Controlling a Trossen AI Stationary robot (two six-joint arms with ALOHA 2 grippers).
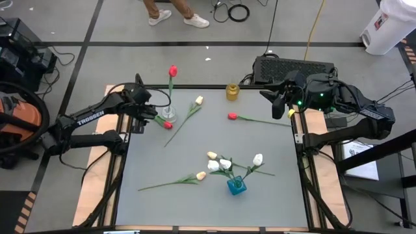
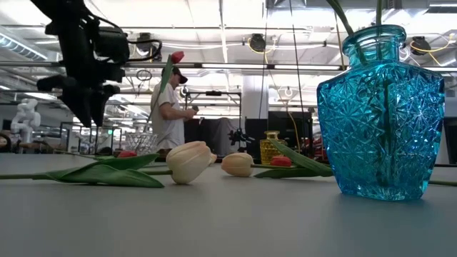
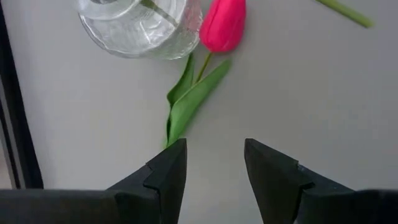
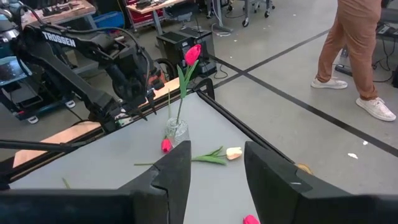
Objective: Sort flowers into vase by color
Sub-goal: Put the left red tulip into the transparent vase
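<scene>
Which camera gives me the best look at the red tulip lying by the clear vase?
Left wrist view: the red tulip fills the frame beside the clear vase, just ahead of the open left tool. The high and right wrist views show it small; the low view barely shows it.

Grey floor (image 1: 97, 26), black tape lines (image 1: 195, 45), ceiling lights (image 2: 214, 28).

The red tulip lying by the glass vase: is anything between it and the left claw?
Nothing visible. The open left claw hangs just short of the red tulip, with only bare grey table between; the clear glass vase sits beside the flower head.
</scene>
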